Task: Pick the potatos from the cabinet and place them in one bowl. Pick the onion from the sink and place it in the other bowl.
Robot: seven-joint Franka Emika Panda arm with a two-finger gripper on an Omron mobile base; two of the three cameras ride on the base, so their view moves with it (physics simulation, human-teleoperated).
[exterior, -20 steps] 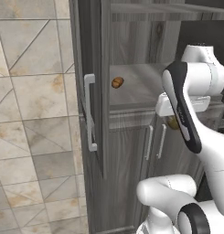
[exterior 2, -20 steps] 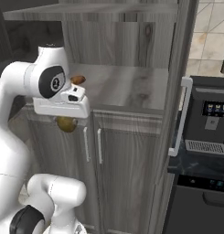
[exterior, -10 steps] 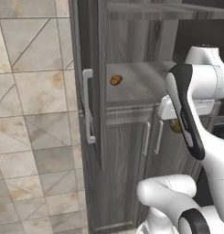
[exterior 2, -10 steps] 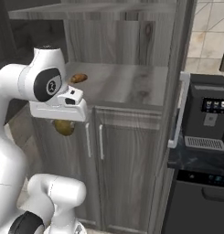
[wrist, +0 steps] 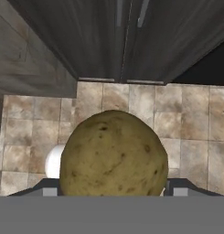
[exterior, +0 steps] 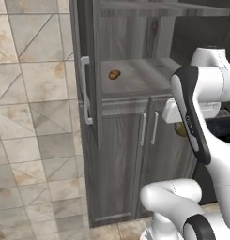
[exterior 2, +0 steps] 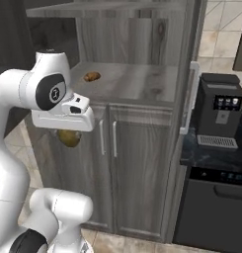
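End effector [exterior 2: 69, 139] grips olive-brown potato [wrist: 113, 154] over tiled floor [wrist: 195, 123], clear of cabinet [exterior 2: 137, 148].

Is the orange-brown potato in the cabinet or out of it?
In. The orange-brown potato lies on the cabinet's open inner shelf; the gripper holds the olive-brown potato.

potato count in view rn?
2. An orange-brown potato lies on the open cabinet shelf. An olive-brown potato is held in the gripper, out in front of the lower doors. Others may be hidden on higher shelves.
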